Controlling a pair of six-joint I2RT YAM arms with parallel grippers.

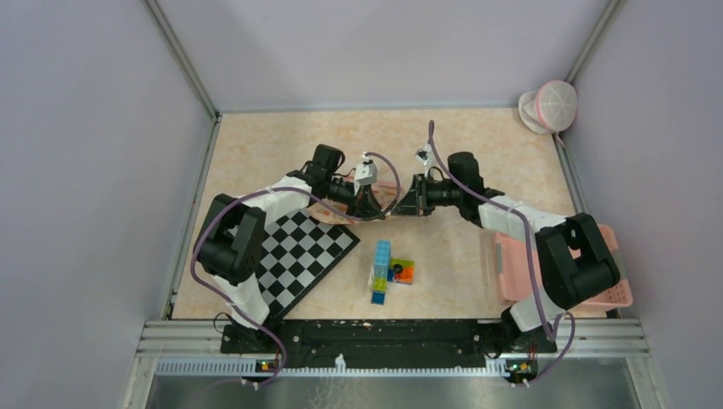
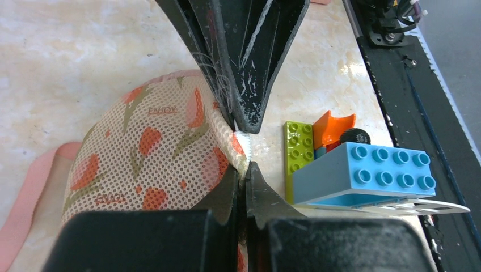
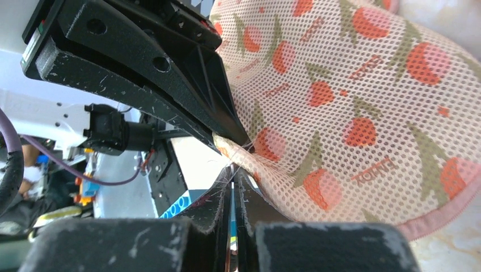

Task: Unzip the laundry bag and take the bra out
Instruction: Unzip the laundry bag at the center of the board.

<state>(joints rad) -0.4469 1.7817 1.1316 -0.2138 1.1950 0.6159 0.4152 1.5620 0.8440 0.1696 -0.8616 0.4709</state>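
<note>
The only word I can read is "ENJOY", printed over and over in small capitals on the mesh of the laundry bag [image 2: 153,141]. In my left wrist view it appears twice, up and to the left of the left claw [image 2: 245,173] and lower down on the left. In my right wrist view it reads upside down, to the right of the right claw [image 3: 232,175].

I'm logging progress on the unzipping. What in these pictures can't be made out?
1. Zipper pull: wrist views, hidden where the left end effector and right end effector pinch the bag; open or zipped unclear.
2. Bra: no view shows it; the patterned mesh hides the contents.
3. Bag's outline: top view, too small and covered by both end effectors.
</note>
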